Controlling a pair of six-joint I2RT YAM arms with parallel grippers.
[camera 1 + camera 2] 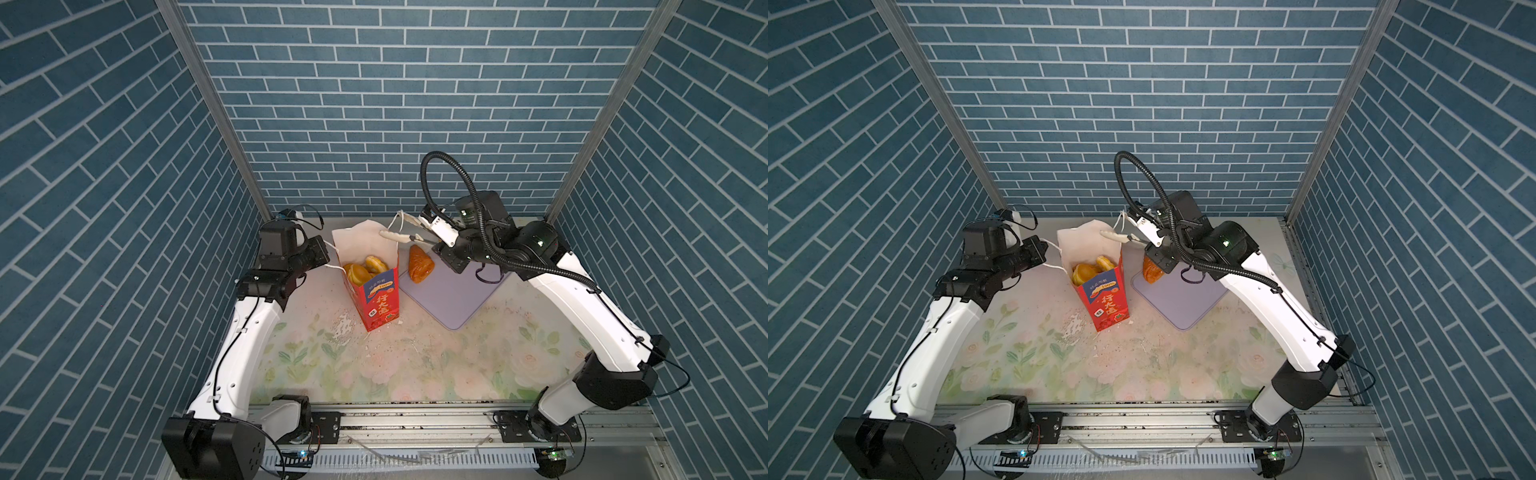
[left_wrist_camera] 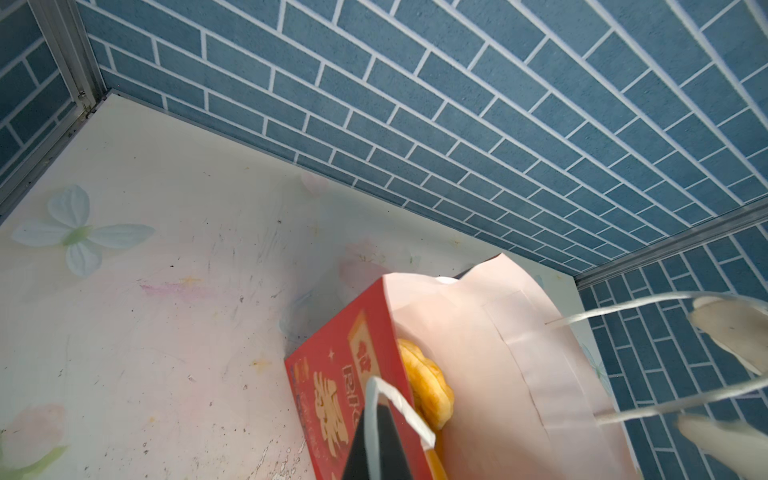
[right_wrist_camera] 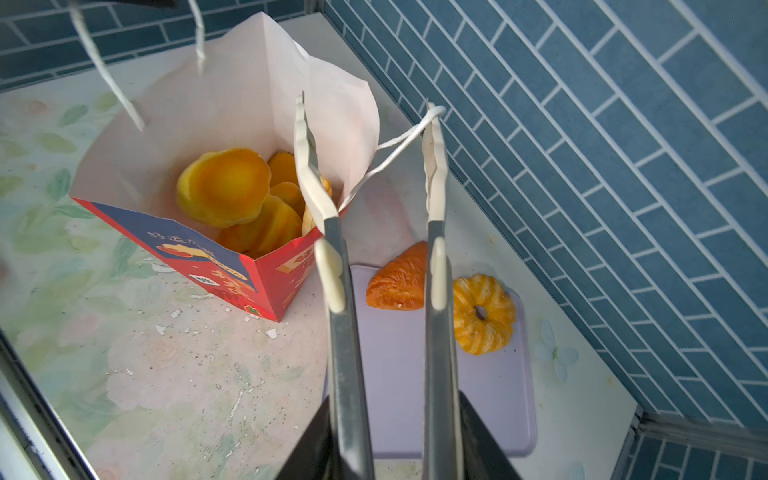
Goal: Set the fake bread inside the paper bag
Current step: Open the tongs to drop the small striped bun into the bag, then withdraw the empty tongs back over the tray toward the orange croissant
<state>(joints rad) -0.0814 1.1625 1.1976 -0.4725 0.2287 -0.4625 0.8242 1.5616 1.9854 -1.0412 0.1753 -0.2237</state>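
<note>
A tall red paper gift bag (image 3: 266, 266) stands open on the floral tabletop (image 1: 415, 365), several glossy golden toy pastries (image 3: 224, 193) inside; a red-brown toy croissant (image 3: 397, 278) and a ridged yellow ring donut (image 3: 482, 313) lie on a flat lilac tray (image 3: 415, 395) beside it. The left gripper (image 2: 376, 419) is clamped on a white cord handle (image 2: 399, 403); the right gripper (image 3: 368, 158), its tong-like jaws apart and empty, hovers at the bag's rim. The pastries look light, stiff and slick, probably best pinched across their ridged middles.

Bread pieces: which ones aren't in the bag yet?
Two, both on the lilac tray: the red-brown croissant and the ridged ring donut. The other pastries already sit inside the red bag.
</note>
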